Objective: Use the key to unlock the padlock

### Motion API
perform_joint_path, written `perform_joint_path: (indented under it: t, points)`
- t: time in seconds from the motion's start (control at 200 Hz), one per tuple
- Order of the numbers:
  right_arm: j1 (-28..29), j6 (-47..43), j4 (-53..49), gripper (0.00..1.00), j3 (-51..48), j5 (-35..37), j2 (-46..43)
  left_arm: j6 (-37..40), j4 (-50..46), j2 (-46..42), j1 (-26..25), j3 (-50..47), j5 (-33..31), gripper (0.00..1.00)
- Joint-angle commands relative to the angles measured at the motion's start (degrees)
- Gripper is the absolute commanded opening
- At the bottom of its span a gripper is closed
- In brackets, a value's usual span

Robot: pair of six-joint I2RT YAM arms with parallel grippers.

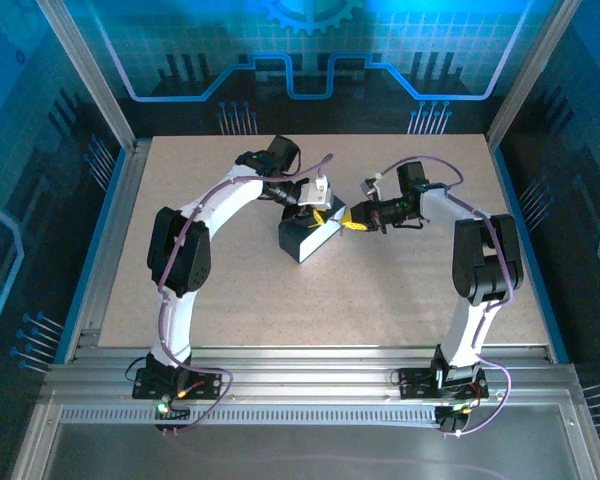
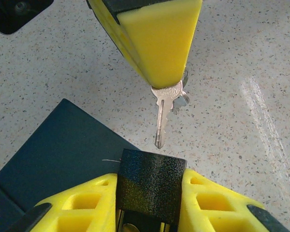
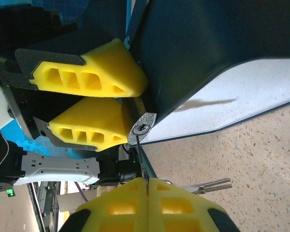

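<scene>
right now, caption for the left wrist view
right gripper points the key at the padlock clamped in the left gripper

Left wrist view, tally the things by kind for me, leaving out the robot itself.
padlock: 1
keys: 3, two half hidden behind the other
dark blue tin: 1
Total: 5
</scene>
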Motion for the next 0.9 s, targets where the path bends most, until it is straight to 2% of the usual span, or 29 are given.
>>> perform_joint_path:
  t: [0.0,0.62,0.805,0.895]
  points:
    - [0.97,0.85,0.94,0.0,0.66,-1.36,0.94,-0.36,-2.21,0.24,-0.08,-2.58,-0.49,0.17]
    - [2.16,4.89,5.33,0.0,0.7,-1.77,2.16,-1.53,-1.32,-0.07,-0.07,-3.31,-0.2,0.17]
    - [2.82,15.68,17.87,0.0,-4.97,-3.53,0.75,-3.21,1.67,-0.77,-0.07,-5.99,0.11,0.17]
    - [2.82,17.85,20.61,0.0,-6.43,-3.47,-0.01,-3.3,2.42,-1.03,0.06,-6.99,0.61,0.17]
